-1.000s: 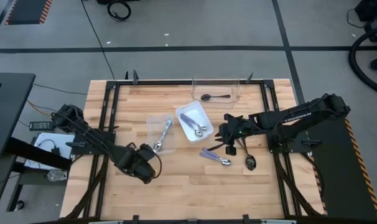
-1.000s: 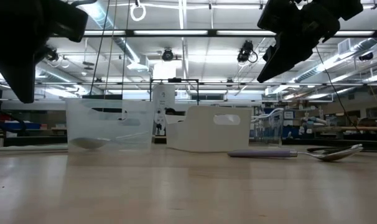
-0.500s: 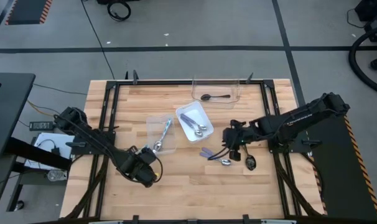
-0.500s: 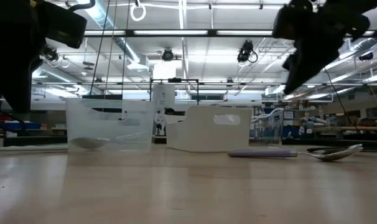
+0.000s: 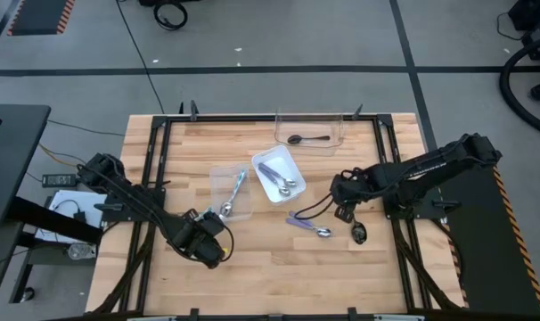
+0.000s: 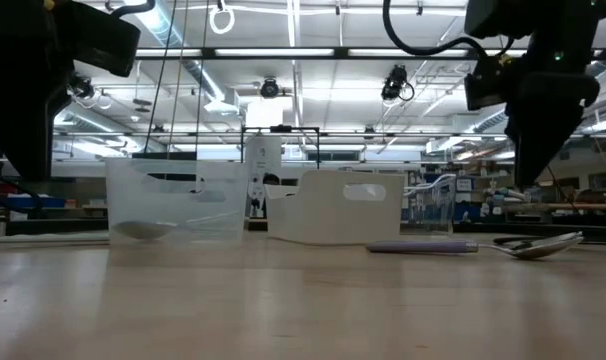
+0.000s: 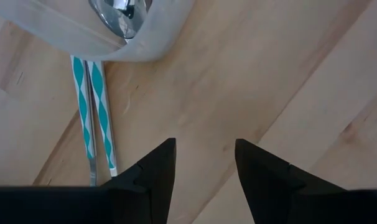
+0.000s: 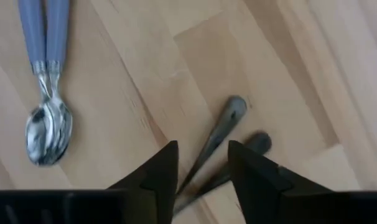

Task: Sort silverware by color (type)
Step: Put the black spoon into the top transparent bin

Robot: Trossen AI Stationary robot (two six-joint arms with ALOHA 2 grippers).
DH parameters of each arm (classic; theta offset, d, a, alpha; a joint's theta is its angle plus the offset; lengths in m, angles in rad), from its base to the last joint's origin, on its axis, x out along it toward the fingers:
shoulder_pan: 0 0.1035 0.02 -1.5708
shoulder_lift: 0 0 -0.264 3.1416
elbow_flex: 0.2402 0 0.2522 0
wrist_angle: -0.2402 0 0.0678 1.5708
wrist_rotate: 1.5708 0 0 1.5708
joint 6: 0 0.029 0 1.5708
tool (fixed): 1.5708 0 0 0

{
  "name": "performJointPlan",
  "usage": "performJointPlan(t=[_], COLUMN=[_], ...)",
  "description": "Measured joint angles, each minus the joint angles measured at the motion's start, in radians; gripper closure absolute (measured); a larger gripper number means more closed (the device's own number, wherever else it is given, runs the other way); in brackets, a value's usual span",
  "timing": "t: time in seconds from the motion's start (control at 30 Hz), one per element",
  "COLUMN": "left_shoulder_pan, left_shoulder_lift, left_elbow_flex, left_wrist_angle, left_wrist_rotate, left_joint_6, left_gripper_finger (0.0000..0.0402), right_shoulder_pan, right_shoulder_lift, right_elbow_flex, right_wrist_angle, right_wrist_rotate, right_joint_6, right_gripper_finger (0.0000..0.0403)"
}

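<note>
Lighting is even and bright in the high view; the table [image 5: 279,259] shows only soft, short shadows. In the low view, ceiling strip lights [image 6: 283,52] backlight the scene and both arms read as black silhouettes. The near tabletop is out of focus there. The right wrist view shows motion blur on the spoons [image 8: 48,127], with glare on the metal bowl.
</note>
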Motion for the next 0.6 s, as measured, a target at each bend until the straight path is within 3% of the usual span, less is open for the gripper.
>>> performJointPlan(t=[0.2,0.6], left_shoulder_pan=[0.0,0.0], left_shoulder_lift=[0.0,0.0], left_elbow_flex=[0.0,0.0], left_wrist_angle=[0.0,0.005], left_wrist_rotate=[-0.006,-0.006], left_joint_6=[0.026,0.026], left_gripper_finger=[0.023,0.023], right_shoulder_pan=[0.0,0.048], right_shoulder_lift=[0.001,0.113], right_elbow_flex=[-0.078,-0.12], right_wrist_angle=[0.087,0.089], right_wrist_rotate=[-0.036,-0.043], right_joint_6=[0.07,0.139], right_gripper_finger=[0.0217,0.0242])
